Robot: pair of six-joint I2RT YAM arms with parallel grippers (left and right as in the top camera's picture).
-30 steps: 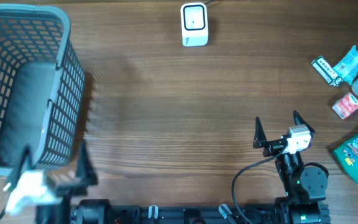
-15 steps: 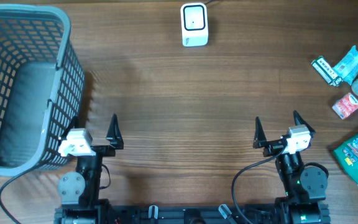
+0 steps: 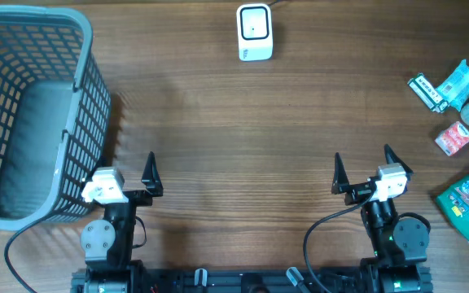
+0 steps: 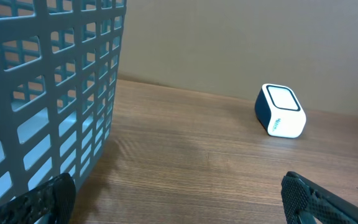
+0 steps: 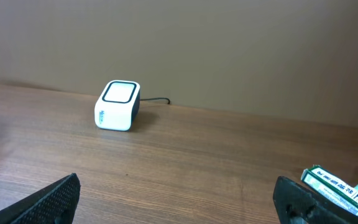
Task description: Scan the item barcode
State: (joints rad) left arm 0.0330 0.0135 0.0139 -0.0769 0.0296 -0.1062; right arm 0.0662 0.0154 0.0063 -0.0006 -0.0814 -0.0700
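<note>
Right hand (image 3: 363, 155) open | items (image 3: 465, 81) well apart, to right

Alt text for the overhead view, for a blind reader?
Two robot arms sit at the near edge of a wooden table, left hand and right hand both open and empty. A white scanner stands at the far edge, a grey basket at the left, small packaged items at the right.

Matt wood-grain table (image 3: 234, 146); grey plastic lattice basket (image 3: 92, 122); white plastic scanner (image 3: 255, 32) (smooth, slightly glossy).
</note>
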